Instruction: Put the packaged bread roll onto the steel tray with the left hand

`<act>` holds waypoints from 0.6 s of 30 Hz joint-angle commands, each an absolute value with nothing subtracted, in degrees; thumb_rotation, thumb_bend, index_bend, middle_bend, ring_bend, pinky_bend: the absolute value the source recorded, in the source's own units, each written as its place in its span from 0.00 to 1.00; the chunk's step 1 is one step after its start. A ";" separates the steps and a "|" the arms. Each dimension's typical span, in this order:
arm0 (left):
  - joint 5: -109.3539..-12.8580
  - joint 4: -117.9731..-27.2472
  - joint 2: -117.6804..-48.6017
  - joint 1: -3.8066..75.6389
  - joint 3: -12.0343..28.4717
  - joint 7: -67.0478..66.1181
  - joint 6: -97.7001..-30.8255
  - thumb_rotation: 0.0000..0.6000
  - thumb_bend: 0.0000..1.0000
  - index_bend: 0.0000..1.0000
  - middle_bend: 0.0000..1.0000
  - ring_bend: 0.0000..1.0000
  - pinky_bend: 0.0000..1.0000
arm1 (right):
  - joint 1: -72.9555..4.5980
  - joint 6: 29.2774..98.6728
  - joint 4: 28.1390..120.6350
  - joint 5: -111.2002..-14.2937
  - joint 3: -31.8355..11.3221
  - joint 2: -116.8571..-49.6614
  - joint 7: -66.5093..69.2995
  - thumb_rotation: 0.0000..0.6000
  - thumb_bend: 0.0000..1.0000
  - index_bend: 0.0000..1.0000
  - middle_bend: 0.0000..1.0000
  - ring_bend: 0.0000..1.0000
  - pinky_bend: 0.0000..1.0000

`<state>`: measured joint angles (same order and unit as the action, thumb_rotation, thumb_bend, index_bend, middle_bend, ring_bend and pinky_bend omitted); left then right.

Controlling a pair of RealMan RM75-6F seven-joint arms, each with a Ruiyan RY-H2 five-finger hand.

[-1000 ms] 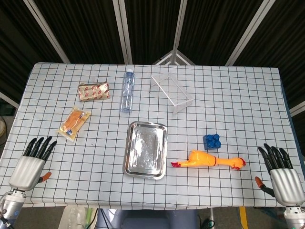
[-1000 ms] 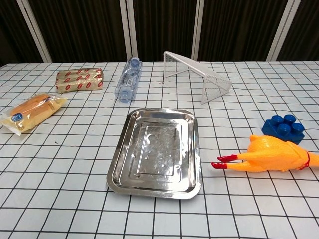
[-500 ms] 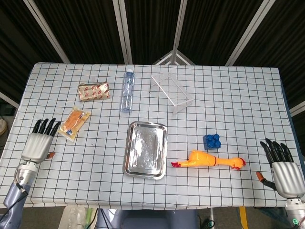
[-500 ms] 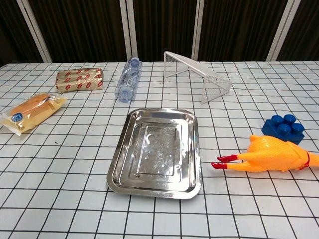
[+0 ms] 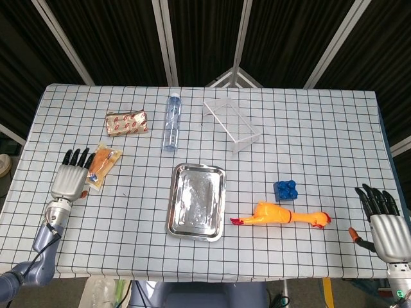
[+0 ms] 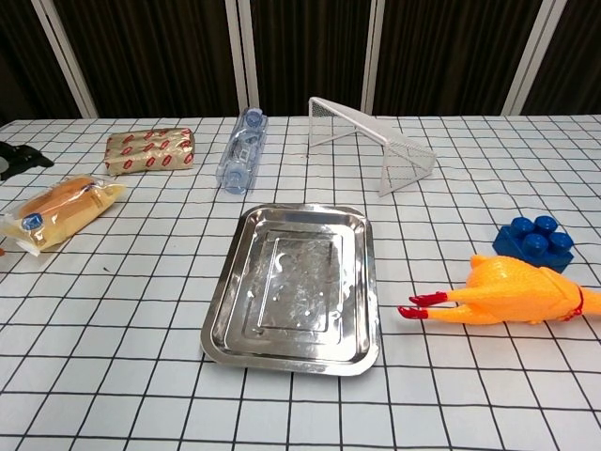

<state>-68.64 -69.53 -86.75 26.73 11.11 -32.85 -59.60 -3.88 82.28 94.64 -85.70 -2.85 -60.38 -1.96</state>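
Observation:
The packaged bread roll [image 5: 101,164] [image 6: 58,212], orange in clear wrap, lies at the table's left. The steel tray [image 5: 197,201] [image 6: 296,285] sits empty in the middle. My left hand [image 5: 70,174] hovers just left of the roll, fingers straight and apart, holding nothing; its dark fingertips [image 6: 17,158] peek in at the chest view's left edge. My right hand [image 5: 383,222] is open near the table's front right corner, far from the tray.
A red-patterned packet [image 5: 126,122], a water bottle [image 5: 171,121] and a wire mesh frame [image 5: 232,124] lie at the back. A blue brick [image 5: 286,189] and a rubber chicken [image 5: 282,215] lie right of the tray.
My left hand has moved forward and to the right, from the front left edge up to the roll's side. My right hand has moved slightly forward and to the right.

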 commanded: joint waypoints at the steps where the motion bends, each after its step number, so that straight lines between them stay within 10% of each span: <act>1: -66.97 -67.35 -88.33 28.52 11.99 -33.43 -58.15 1.00 0.01 0.00 0.00 0.00 0.02 | -3.90 82.12 94.58 -85.20 -2.99 -60.32 -1.87 1.00 0.33 0.00 0.00 0.00 0.00; 18: -60.02 -60.69 -92.00 33.49 12.45 -35.73 -52.49 1.00 0.08 0.07 0.11 0.07 0.12 | -4.51 80.96 94.26 -82.99 -3.78 -60.15 -1.39 1.00 0.33 0.00 0.00 0.00 0.00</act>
